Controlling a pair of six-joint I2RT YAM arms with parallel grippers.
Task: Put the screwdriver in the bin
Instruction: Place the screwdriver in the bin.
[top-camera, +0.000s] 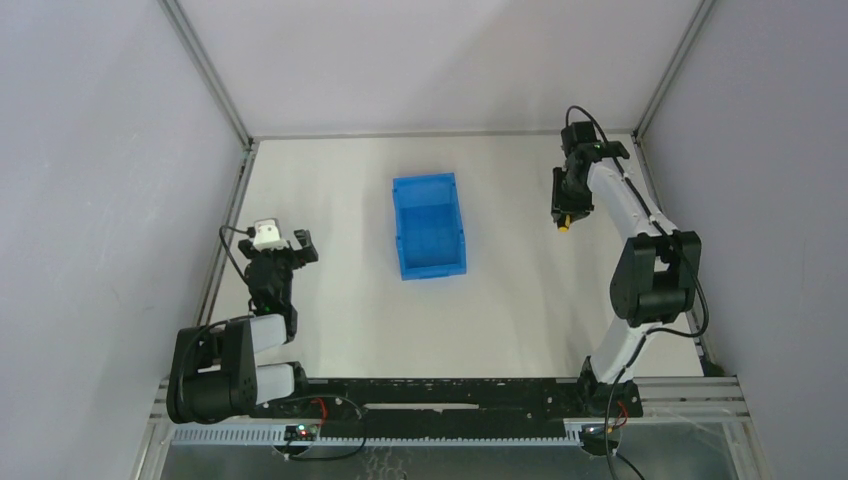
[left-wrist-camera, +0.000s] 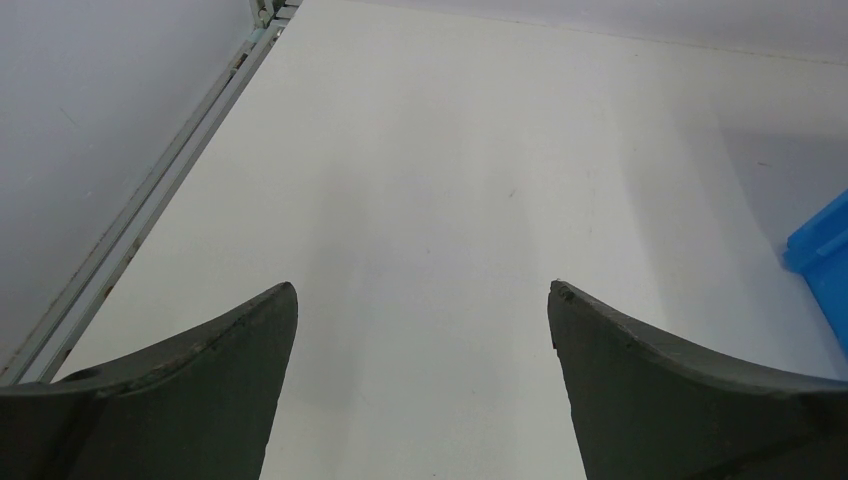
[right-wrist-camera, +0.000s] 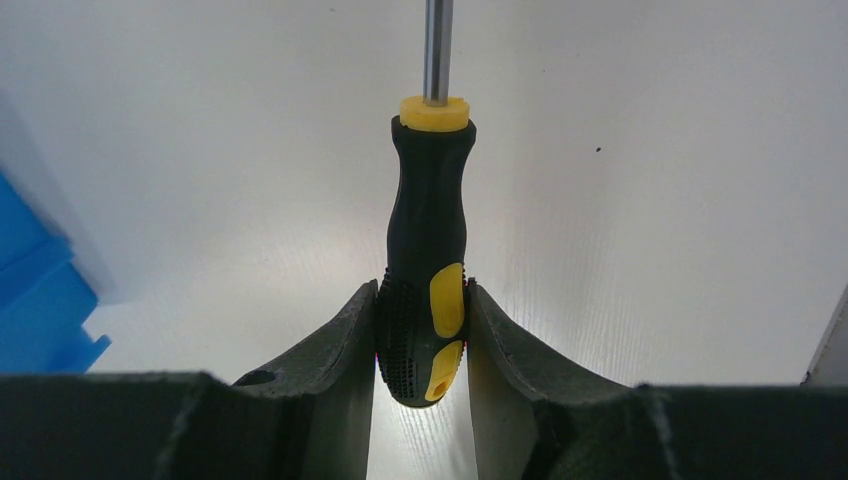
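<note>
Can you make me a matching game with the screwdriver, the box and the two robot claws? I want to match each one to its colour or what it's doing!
Things:
1. screwdriver
2. bin
3. left claw
4. right claw

Colour or state:
A. bright blue
B. wide open, holding nothing
C. black and yellow, with a thin metal shaft
D. shut tight around something

Right pairs: 1-C, 2-A, 3-B, 4-D.

White table (top-camera: 340, 320), pale grey walls (top-camera: 100, 150)
</note>
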